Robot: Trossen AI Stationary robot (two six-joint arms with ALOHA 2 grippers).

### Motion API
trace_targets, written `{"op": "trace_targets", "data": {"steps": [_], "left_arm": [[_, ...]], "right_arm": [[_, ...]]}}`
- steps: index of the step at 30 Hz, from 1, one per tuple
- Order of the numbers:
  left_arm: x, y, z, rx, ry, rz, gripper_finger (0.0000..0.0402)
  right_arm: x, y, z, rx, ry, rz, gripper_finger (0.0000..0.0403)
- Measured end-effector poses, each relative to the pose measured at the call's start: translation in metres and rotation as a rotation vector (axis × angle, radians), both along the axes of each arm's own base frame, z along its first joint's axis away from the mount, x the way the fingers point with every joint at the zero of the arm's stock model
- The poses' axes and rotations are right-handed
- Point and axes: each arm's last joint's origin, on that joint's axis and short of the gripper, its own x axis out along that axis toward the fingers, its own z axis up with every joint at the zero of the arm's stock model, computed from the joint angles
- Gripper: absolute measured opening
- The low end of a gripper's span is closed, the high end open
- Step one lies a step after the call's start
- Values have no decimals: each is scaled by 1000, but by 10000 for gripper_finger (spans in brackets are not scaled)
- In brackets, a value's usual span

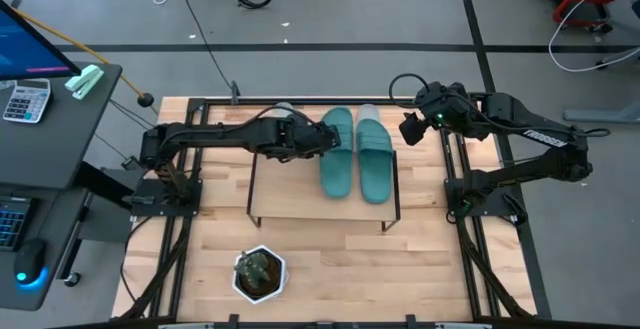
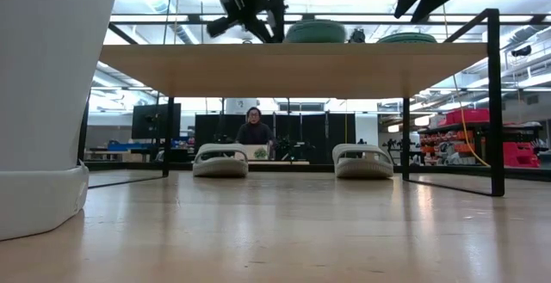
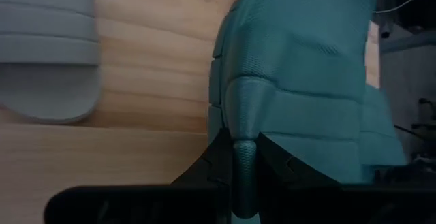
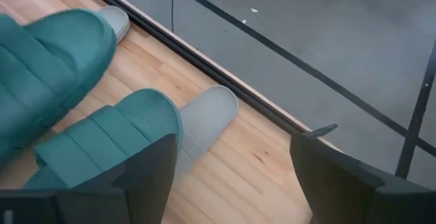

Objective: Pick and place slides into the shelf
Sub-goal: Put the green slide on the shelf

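Teal-green rubber, two slides, lies side by side on the light wooden board of the shelf (image 1: 290, 194): the left teal slide (image 1: 337, 152) and the right teal slide (image 1: 375, 162), both lengthwise across the board, toward its right half. The left pincer (image 1: 322, 139) sits at the left edge of the left teal slide, its fingers pressed together on that slide's side rim; the left wrist view shows the rim (image 3: 244, 163) pinched between the two dark fingers. The right pincer (image 1: 410, 129) hovers just beside the far end of the right teal slide, its fingers spread wide and holding nothing, as the right wrist view shows. Two light grey slides rest on the worktop (image 1: 330, 269) under the shelf, seen in the low view as a left grey slide (image 2: 220, 160) and a right grey slide (image 2: 362, 160), well apart. A potted plant in a white pot (image 1: 260, 274) stands near the worktop's front edge. A person (image 2: 254, 133) sits in the room behind.
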Motion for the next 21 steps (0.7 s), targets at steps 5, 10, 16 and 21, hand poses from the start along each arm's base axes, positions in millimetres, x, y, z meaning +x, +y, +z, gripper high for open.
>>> {"op": "trace_targets", "data": {"steps": [5,10,16,21], "left_arm": [[3,0,-3,-15,0,-2,33],[7,-1,-6,-20,-12,-7,33],[6,-1,-6,-26,-16,2,33],[6,-1,-6,-27,-17,3,33]], "right_arm": [[0,0,0,10,-4,6,293],[0,0,0,10,-4,6,293],[0,0,0,11,-4,6,293],[0,0,0,11,-4,6,293]]}}
